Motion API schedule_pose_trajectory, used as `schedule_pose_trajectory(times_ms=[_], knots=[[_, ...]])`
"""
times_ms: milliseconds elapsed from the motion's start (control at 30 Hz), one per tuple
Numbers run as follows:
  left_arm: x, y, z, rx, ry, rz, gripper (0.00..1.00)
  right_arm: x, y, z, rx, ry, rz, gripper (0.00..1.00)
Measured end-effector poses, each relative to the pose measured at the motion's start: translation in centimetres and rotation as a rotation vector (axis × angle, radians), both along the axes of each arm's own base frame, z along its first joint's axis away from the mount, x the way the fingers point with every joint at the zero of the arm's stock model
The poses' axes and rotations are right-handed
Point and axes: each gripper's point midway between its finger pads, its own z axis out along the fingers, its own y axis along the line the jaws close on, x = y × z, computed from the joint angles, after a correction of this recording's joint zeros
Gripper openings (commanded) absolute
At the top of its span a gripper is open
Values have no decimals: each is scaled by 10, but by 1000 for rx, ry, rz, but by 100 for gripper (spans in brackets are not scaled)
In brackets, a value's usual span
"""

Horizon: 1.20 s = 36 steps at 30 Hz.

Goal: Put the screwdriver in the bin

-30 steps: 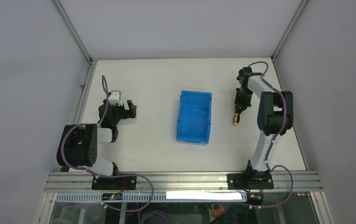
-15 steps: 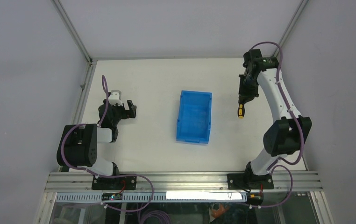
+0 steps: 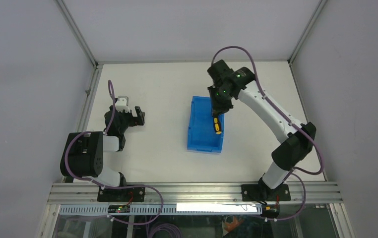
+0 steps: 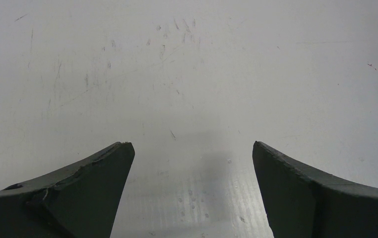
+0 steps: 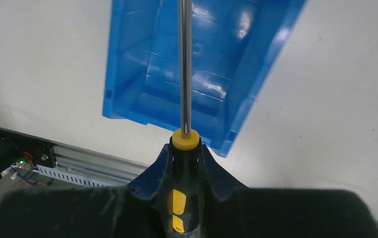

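The blue bin (image 3: 193,130) lies in the middle of the white table, its long side running near to far. My right gripper (image 3: 217,119) is shut on the screwdriver (image 3: 218,126) and holds it above the bin's right half. In the right wrist view the fingers (image 5: 163,166) clamp the black-and-yellow handle (image 5: 185,141), and the thin shaft points out over the bin's inside (image 5: 256,74). My left gripper (image 3: 138,115) is open and empty at the left of the table, far from the bin. In its wrist view (image 4: 192,146) only bare table shows between the jaws.
An aluminium rail (image 3: 192,191) runs along the near edge where both arm bases are bolted; it also shows in the right wrist view (image 5: 78,163). Grey enclosure walls and metal frame posts (image 3: 78,34) close in the table on three sides.
My right arm has swung left with the screwdriver, from the table right of the bin to above the bin. The left arm has not moved.
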Motion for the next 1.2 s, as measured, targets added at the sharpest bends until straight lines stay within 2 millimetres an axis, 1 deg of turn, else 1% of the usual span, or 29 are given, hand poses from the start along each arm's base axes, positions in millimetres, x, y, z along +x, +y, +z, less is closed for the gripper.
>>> schedule_pose_trajectory(times_ms=[67, 133, 233, 300, 433, 567, 633, 700, 800, 867, 900, 967, 1033, 1100, 1200], knots=[[0, 0, 0, 0, 0, 0, 99, -1, 30, -5, 7, -5, 58, 0], [0, 0, 0, 0, 0, 0, 99, 1, 47, -14, 1, -4, 86, 0], [0, 0, 0, 0, 0, 0, 99, 3, 60, -32, -20, 4, 105, 0], [0, 0, 0, 0, 0, 0, 99, 1, 64, -49, -28, 13, 114, 0], [0, 0, 0, 0, 0, 0, 99, -1, 63, -84, -66, 50, 121, 1], [0, 0, 0, 0, 0, 0, 99, 8, 63, -120, -118, 64, 116, 13], [0, 0, 0, 0, 0, 0, 99, 10, 62, -137, -139, 68, 112, 17], [0, 0, 0, 0, 0, 0, 99, 12, 59, -153, -161, 72, 107, 19], [0, 0, 0, 0, 0, 0, 99, 17, 57, -164, -180, 55, 96, 20], [0, 0, 0, 0, 0, 0, 99, 20, 57, -166, -185, 39, 89, 22], [0, 0, 0, 0, 0, 0, 99, 21, 57, -167, -186, 32, 86, 25], [0, 0, 0, 0, 0, 0, 99, 25, 57, -169, -189, 14, 79, 40], [0, 0, 0, 0, 0, 0, 99, 27, 58, -170, -187, 6, 70, 48], [0, 0, 0, 0, 0, 0, 99, 29, 58, -170, -186, -2, 61, 50], [0, 0, 0, 0, 0, 0, 99, 31, 57, -169, -190, -12, 48, 50]])
